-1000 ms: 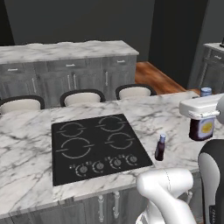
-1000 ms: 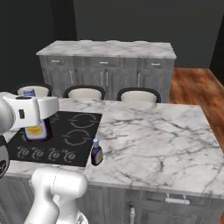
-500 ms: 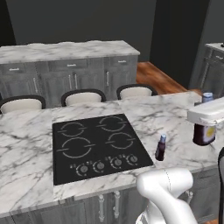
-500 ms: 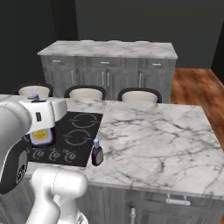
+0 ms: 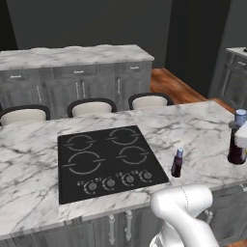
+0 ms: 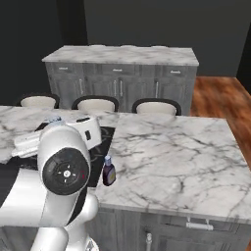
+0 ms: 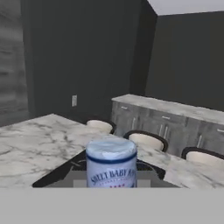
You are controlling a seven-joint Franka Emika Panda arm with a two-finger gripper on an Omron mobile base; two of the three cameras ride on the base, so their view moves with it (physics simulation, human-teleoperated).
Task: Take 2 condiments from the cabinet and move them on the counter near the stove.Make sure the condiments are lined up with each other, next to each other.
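One condiment bottle (image 5: 177,162), dark brown with a blue cap, stands upright on the marble counter (image 5: 207,125) just right of the black stove (image 5: 108,161); it also shows as the bottle (image 6: 109,171). My gripper (image 5: 242,132) is shut on the second condiment bottle (image 5: 235,149), which hangs upright in the air, left of the first in the right base view. In the hand view this held bottle (image 7: 111,162) sits close up with its pale cap on top and the stove (image 7: 65,168) beyond it. A grey wood-grain panel (image 7: 11,57) at that view's left may be the cabinet.
Three cream stools (image 5: 91,107) line the island's far side. Behind them runs a marble-topped row of grey base cabinets (image 5: 77,84). My arm's big white joint (image 6: 63,169) blocks the left of the right base view. Bare marble (image 6: 171,152) lies right of the standing bottle.
The gripper has carried the held bottle to the right and slightly down in the left base view. The arm has swung in front of the right base camera. The standing bottle has stayed put.
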